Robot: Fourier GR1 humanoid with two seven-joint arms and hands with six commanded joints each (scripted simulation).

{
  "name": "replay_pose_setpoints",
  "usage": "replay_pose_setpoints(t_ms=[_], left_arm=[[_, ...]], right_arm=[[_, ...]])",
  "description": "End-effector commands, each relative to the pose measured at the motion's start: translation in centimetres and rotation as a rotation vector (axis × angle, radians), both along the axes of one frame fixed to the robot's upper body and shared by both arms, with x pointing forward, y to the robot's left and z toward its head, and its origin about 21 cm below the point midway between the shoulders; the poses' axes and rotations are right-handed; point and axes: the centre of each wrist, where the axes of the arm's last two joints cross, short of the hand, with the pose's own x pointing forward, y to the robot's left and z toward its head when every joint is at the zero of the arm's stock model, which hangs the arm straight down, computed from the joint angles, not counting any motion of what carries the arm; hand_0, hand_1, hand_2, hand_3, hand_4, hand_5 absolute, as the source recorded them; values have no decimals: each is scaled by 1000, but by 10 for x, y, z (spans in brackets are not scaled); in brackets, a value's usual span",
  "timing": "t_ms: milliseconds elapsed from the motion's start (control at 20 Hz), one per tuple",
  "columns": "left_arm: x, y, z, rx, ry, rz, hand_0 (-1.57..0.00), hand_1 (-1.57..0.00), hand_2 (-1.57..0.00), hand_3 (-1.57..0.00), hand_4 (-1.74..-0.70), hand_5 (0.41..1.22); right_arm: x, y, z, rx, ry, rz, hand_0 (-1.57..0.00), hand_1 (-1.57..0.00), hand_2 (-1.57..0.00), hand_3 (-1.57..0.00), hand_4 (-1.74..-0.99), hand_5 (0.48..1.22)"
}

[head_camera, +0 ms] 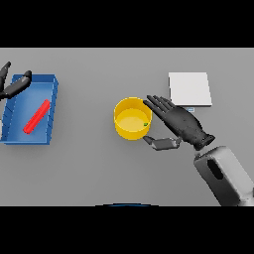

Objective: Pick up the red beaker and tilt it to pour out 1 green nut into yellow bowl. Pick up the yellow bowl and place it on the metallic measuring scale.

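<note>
One green nut point(146, 124) sits in the yellow bowl point(130, 131) as the spread right hand point(181, 125) flanks it, needing a level grip before lifting toward the scale point(190, 89).

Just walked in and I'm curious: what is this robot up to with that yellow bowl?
The right robot hand is open beside the yellow bowl, fingers along its rim, not yet gripping. A green nut already lies inside. The metallic measuring scale waits behind. The red beaker lies in a blue tray, near the left robot hand.
</note>
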Motion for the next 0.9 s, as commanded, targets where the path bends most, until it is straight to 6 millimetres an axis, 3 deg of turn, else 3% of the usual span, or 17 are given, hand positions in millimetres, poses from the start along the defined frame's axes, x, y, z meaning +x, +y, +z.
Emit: replay_pose_setpoints(t_ms=[0,350,850], left_arm=[[-1,1,-3,5,3,-4,-3,-2,-2,-2,-812,688],[-5,7,-5,13,15,-9,0,0,0,0,-805,695],[-3,11,-2,15,10,-12,1,1,1,1,-801,703]], right_arm=[[3,5,-1,-45,-1,52,1,1,1,1,-1157,635],[30,29,3,-292,-1,270,1,1,1,1,-1154,639],[52,61,-11,-525,101,375,1,1,1,1,-1174,674]])
